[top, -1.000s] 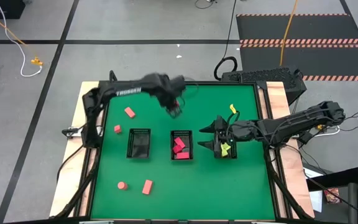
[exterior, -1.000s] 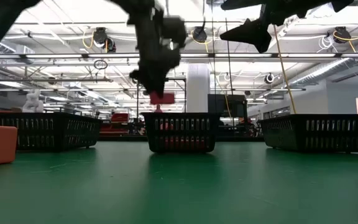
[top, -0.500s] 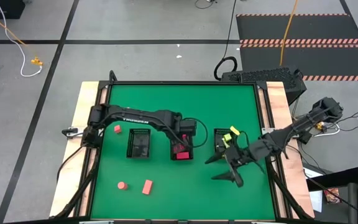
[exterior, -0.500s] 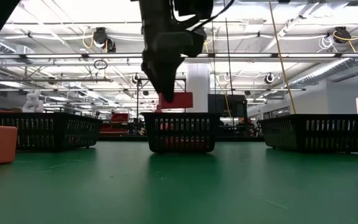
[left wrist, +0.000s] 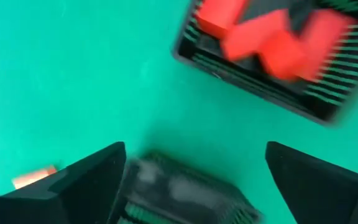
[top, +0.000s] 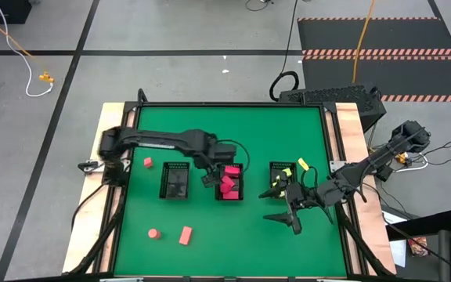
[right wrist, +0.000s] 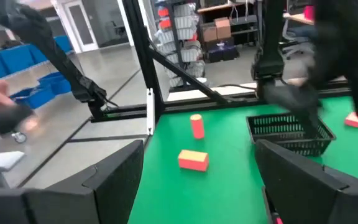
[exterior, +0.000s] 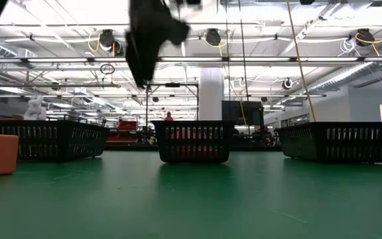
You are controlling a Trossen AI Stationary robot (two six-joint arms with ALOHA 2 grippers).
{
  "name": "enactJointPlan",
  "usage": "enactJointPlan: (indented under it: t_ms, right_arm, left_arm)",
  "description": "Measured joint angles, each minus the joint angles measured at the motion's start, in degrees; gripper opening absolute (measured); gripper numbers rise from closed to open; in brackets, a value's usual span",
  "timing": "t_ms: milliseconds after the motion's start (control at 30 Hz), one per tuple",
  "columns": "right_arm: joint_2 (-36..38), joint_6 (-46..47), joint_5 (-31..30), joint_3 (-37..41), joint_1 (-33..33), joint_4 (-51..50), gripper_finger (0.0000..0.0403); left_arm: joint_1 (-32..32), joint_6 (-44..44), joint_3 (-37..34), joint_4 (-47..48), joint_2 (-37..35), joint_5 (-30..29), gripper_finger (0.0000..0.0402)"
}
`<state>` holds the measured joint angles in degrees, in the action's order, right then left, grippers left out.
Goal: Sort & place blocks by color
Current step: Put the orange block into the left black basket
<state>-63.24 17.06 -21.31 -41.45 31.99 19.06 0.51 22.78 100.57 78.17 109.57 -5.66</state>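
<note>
From overhead I see a salmon bar [top: 185, 235] and a cylinder [top: 153, 233] nearest me on the green table [top: 210, 243]; the bar's long axis runs slantwise. My right gripper [top: 286, 213] hovers beside the right basket [top: 282, 178], fingers spread wide, empty. My left gripper [top: 209, 177] hangs between the left basket [top: 175, 180] and middle basket [top: 229, 182], fingers apart, holding nothing. Pink-red blocks [top: 227, 184] lie jumbled in the middle basket. The low view hides them behind mesh. Yellow-green blocks [top: 288, 174] sit at the right basket. A small cube [top: 147, 162] lies farther left.
</note>
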Motion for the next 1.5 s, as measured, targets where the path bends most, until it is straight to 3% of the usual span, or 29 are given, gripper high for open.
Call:
enactJointPlan:
  t_ms: [233,400,533,867,1000,1200,1500]
  right_arm:
    - [-1.46,2.64,-1.8,0.0,-0.55,-0.33,0.0299]
    - [-1.66,4.92,-4.26,0.0,-0.98,-0.23,0.0299]
    - [-1.89,7.4,-4.3,0.0,-0.75,-0.37,0.0299]
    - [-6.58,15.14,-4.25,0.0,2.35,-0.05,0.0299]
    - [-7.77,16.7,-4.2,0.0,4.53,-0.04,0.0299]
    - [-8.0,16.72,-4.53,0.0,6.96,0.05,0.0299]
    - [-8.0,16.74,-5.98,0.0,7.82,0.46,0.0299]
  left_arm:
    - [12.59,25.02,0.03,5.65,-7.73,0.52,0.0391]
    - [20.9,43.88,0.03,7.93,-6.22,1.54,0.0392]
    - [24.83,53.03,0.03,7.25,-2.84,3.0,0.0392]
    - [26.49,58.23,-0.44,4.84,5.81,7.29,0.0392]
    - [26.15,59.56,-5.52,-0.93,6.07,9.78,0.0389]
    - [27.24,63.57,-12.27,-12.91,5.56,13.85,0.0341]
    - [31.02,68.66,-16.29,-15.01,5.48,15.15,0.0281]
